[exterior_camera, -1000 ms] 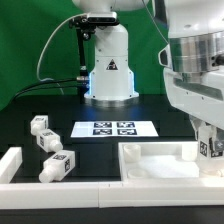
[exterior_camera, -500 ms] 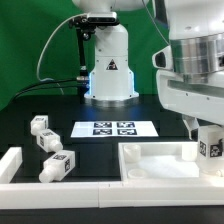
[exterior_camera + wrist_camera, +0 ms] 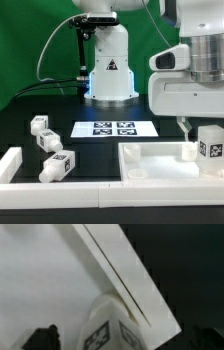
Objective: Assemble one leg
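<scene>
1. Tool jaws apart, clamped on nothing.
2. Leg upright just below tool, seated at corner of white panel, prob. let go there as mounted.
3. Three spare legs well off to tool's side on tabletop.

Glossy white arm, black cables

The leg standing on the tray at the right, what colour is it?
White, with a black-and-white square tag: the leg; the exterior view shows it best.
</scene>
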`<state>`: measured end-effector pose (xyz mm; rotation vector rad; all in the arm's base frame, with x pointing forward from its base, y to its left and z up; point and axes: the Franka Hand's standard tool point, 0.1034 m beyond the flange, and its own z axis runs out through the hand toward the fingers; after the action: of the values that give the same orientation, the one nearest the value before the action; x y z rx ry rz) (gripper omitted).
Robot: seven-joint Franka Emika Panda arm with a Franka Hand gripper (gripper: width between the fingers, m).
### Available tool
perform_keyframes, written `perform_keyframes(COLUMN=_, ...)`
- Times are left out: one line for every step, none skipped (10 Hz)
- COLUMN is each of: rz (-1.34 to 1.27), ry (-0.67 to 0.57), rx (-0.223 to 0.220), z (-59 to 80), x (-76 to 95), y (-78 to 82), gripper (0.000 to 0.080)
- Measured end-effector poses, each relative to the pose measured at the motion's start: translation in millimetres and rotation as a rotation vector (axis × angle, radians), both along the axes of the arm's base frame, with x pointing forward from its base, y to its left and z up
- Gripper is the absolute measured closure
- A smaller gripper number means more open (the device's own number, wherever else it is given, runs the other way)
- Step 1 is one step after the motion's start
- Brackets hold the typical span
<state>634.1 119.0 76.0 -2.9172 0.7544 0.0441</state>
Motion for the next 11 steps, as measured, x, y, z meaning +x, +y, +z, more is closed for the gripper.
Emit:
perform_keyframes(rz=0.153, ry=-0.044, rx=-0.022, z=3.6, x=4.8, y=-2.2, gripper=0.0151)
perform_keyframes(rz=0.392, ry=-0.109, rx=-0.057, z=7.5, x=11.5, y=-6.2, gripper=0.0151)
perform_keyframes(rz=0.539, ry=-0.168, rx=-0.083, z=10.5, x=16.3, y=-7.5, gripper=0.0151)
perform_keyframes(rz=0.524, ry=-0.195, rx=-0.087, z=11.2, x=15.5, y=-8.8, gripper=0.0151)
perform_keyframes(rz=0.485, ry=-0.183, rx=-0.083, z=9.5, x=13.5, y=-8.8, gripper=0.0151)
perform_keyframes(rz=0.485, ry=-0.182, rx=-0.084, z=9.1, x=13.7, y=-9.0, gripper=0.0151)
perform_keyframes(rz=0.444, ry=-0.178, rx=-0.08, z=8.8, x=13.6, y=-8.8, gripper=0.0287)
perform_keyframes(rz=0.38, ry=-0.172, rx=-0.075, z=8.7, x=13.5, y=-8.6, gripper=0.0438)
perform_keyframes(rz=0.301, ry=-0.163, rx=-0.072, z=8.1, x=13.4, y=-10.4, gripper=0.0512)
perform_keyframes(rz=0.198, ry=-0.156, rx=-0.07, z=7.5, x=13.7, y=-11.7, gripper=0.0512)
perform_keyframes(rz=0.083, ry=-0.148, rx=-0.07, z=7.3, x=13.5, y=-13.0, gripper=0.0512)
